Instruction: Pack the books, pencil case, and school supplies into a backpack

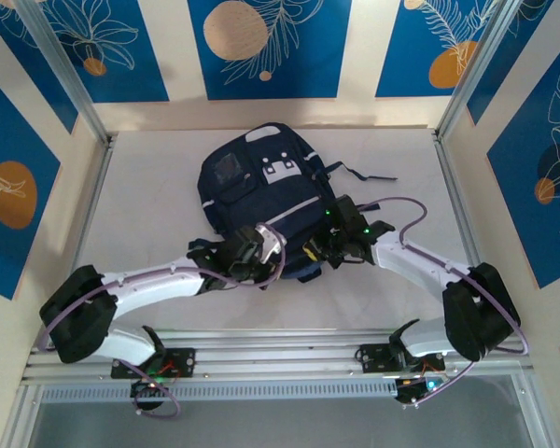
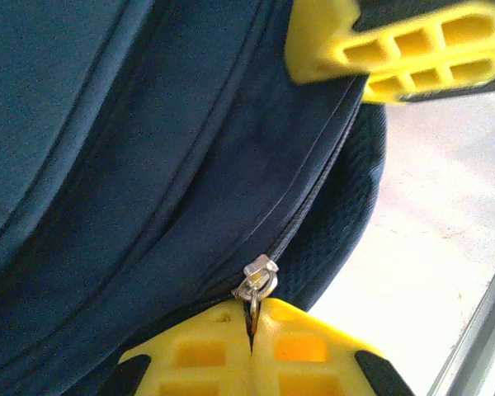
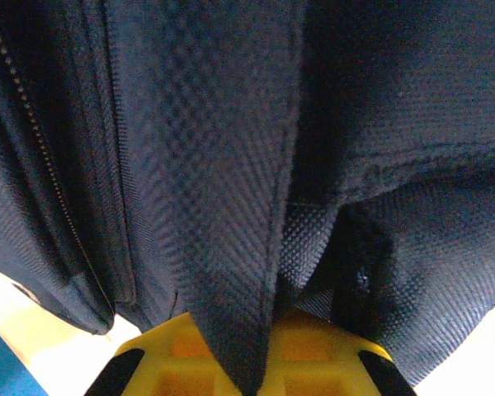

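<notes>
The navy backpack lies flat in the middle of the table, its white patch facing up. At its near edge my left gripper is shut on the metal zipper pull of a closed zipper. My right gripper is shut on a dark woven fold of the backpack, right beside the left gripper. The right gripper's yellow fingers appear at the top of the left wrist view. Books, pencil case and school supplies are out of view.
A loose dark strap trails from the backpack's right side. Aluminium rails run along the near edge, upright posts stand at the back corners. Pale bare table surrounds the backpack.
</notes>
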Tool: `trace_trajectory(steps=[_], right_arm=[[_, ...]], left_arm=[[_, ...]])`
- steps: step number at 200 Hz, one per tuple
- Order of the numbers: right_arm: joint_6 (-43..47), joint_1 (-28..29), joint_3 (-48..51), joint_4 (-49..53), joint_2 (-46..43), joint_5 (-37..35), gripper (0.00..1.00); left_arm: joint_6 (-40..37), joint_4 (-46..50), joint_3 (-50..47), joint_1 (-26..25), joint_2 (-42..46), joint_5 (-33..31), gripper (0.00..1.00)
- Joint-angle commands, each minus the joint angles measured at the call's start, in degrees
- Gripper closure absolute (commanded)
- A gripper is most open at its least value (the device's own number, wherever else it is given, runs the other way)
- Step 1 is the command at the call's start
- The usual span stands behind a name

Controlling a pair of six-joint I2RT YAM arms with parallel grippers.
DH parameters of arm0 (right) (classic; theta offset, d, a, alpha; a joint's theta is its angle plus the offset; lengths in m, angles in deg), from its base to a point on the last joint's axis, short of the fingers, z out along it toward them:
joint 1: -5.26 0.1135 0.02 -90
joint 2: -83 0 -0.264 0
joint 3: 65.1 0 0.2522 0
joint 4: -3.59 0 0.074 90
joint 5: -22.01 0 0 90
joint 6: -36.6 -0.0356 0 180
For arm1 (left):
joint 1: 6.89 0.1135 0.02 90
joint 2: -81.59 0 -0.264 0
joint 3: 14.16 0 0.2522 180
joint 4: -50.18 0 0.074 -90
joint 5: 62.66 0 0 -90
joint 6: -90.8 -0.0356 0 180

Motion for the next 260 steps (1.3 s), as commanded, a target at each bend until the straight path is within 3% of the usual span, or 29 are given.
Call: trace_trajectory(steps=[1,68,151,159,179,191,232,260], right_arm=[[-0.5,-2.4,0.6,1.9,-2.8,-6.6,1.0],[1.2,-5.9,1.1,3.6,-5.3,-7.7,1.0],[6.8,-14.5,1.4,3.0,-5.6,-2.2,1.0],[7.9,-14.5,1.1,2.7,-5.5,-1.5,0.92],[9.5,-13.1,-0.6,4.3,-5.8,-0.3,0.57],[10.0,-11.5,-1.5,5.3,-6.6,0.1,0.46],[5.0,-1.6,-1.8,7.1,-8.8,-1.1,0.37],[-1.1,3.6,-1.1,4.1,-6.2,-0.2,0.37]], left_arm=[[1.1,3.3,-2.6,1.0,1.8,-2.9,1.0],[2.5,1.4,-7.3,4.8,3.1,-3.5,1.0],[2.5,-0.7,-10.4,8.9,3.0,-0.8,1.0],[2.4,-0.8,-10.0,8.9,2.8,-0.1,1.0],[2.3,-0.8,-8.9,8.9,2.7,1.5,1.0],[2.2,-0.4,-8.2,8.9,2.8,2.0,1.0],[1.8,0.2,-7.4,8.8,4.2,3.0,1.0],[1.9,0.3,-7.5,8.6,4.4,3.2,1.0]])
